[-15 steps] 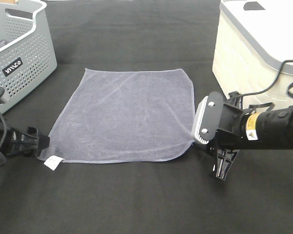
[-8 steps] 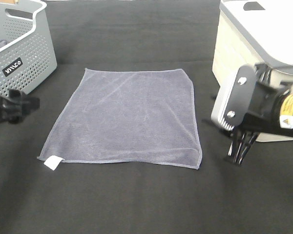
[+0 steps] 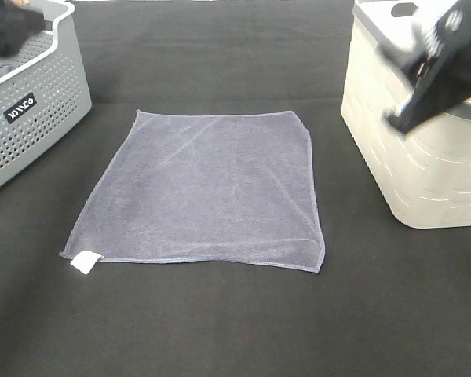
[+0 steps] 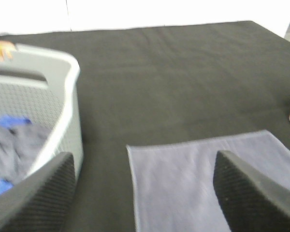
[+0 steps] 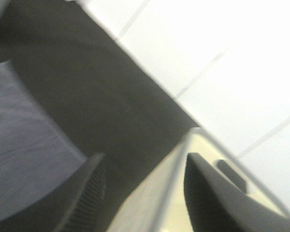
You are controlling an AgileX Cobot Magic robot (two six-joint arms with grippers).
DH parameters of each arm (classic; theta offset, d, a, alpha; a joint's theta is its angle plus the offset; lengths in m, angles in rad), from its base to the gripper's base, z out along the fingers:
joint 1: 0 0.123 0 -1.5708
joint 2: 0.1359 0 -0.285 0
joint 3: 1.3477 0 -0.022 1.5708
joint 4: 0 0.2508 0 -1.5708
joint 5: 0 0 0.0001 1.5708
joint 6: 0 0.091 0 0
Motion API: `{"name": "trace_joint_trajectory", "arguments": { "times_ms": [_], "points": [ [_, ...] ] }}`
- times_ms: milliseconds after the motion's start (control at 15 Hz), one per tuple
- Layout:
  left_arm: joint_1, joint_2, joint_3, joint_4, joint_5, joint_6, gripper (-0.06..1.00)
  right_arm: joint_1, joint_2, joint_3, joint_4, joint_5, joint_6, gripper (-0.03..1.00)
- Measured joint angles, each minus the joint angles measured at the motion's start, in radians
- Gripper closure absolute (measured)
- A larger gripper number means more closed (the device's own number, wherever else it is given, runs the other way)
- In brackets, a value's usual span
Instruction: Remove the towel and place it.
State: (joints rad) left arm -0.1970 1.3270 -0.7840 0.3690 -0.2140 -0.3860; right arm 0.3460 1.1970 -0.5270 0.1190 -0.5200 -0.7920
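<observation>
The greyish-lavender towel (image 3: 204,188) lies flat and spread on the black table, its white tag (image 3: 84,261) at the near left corner. Nothing holds it. My left gripper (image 3: 8,27) is a dark blur at the far left, over the grey basket (image 3: 39,110). In the left wrist view it (image 4: 142,159) is open and empty, with the towel (image 4: 208,183) below and the basket (image 4: 63,96) beside it. My right gripper (image 3: 428,75) is blurred, high over the cream bin (image 3: 408,157). In the right wrist view it (image 5: 145,157) is open and empty, and the towel (image 5: 19,145) is off to one side.
The perforated grey basket at the far left holds grey and blue cloth (image 4: 14,140). The cream bin with a grey lid (image 3: 392,23) stands at the far right. Black table (image 3: 220,322) surrounds the towel.
Both grippers have left the towel's near corners and risen away: the left back to the basket, the right up over the bin. The towel stays flat on the table.
</observation>
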Motion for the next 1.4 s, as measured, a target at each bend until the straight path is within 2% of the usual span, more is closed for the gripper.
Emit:
{"name": "trace_joint_trajectory", "arguments": {
  "times_ms": [133, 333, 467, 600, 733, 800, 867, 933, 1000, 1067, 1133, 1200, 1267, 1400],
  "points": [
    [0.003, 0.0, -0.111, 0.0, 0.134, 0.014, 0.21, 0.0, -0.001, -0.062, 0.277, -0.06, -0.123, 0.46],
    [0.004, 0.017, -0.279, 0.0, 0.344, 0.016, 0.21, 0.0, 0.0, -0.225, 0.782, -0.054, -0.241, 0.46],
    [0.004, 0.062, -0.401, 0.0, 0.498, 0.015, 0.21, -0.002, 0.004, -0.34, 1.064, 0.052, -0.388, 0.44],
    [0.004, 0.131, -0.539, 0.0, 0.675, 0.015, 0.21, -0.002, 0.034, -0.462, 1.319, 0.167, -0.597, 0.38],
    [0.004, 0.201, -0.654, 0.0, 0.826, 0.024, 0.21, -0.002, 0.078, -0.55, 1.546, 0.193, -0.792, 0.34],
    [0.004, 0.23, -0.713, 0.0, 0.883, 0.043, 0.21, -0.002, 0.097, -0.593, 1.589, 0.194, -0.887, 0.33],
    [0.004, 0.259, -0.762, 0.0, 0.932, 0.067, 0.21, -0.002, 0.114, -0.629, 1.609, 0.197, -0.929, 0.33],
    [0.004, 0.283, -0.81, -0.001, 0.977, 0.094, 0.21, -0.002, 0.128, -0.66, 1.615, 0.201, -0.945, 0.33],
    [0.004, 0.309, -0.874, -0.003, 1.02, 0.124, 0.21, -0.002, 0.157, -0.721, 1.621, 0.253, -0.952, 0.33],
    [0.004, 0.309, -0.874, -0.003, 1.02, 0.124, 0.21, -0.002, 0.157, -0.721, 1.621, 0.253, -0.952, 0.33],
    [0.004, 0.318, -0.892, -0.005, 1.029, 0.14, 0.21, -0.002, 0.186, -0.775, 1.629, 0.43, -0.951, 0.33],
    [0.004, 0.319, -0.892, -0.006, 1.035, 0.146, 0.21, -0.002, 0.201, -0.798, 1.619, 0.541, -0.951, 0.33],
    [0.004, 0.319, -0.892, -0.008, 1.059, 0.155, 0.21, -0.002, 0.215, -0.818, 1.561, 0.635, -0.946, 0.33],
    [0.004, 0.319, -0.907, -0.014, 1.105, 0.18, 0.22, -0.002, 0.245, -0.84, 1.357, 0.745, -0.855, 0.34]
  ]
}}
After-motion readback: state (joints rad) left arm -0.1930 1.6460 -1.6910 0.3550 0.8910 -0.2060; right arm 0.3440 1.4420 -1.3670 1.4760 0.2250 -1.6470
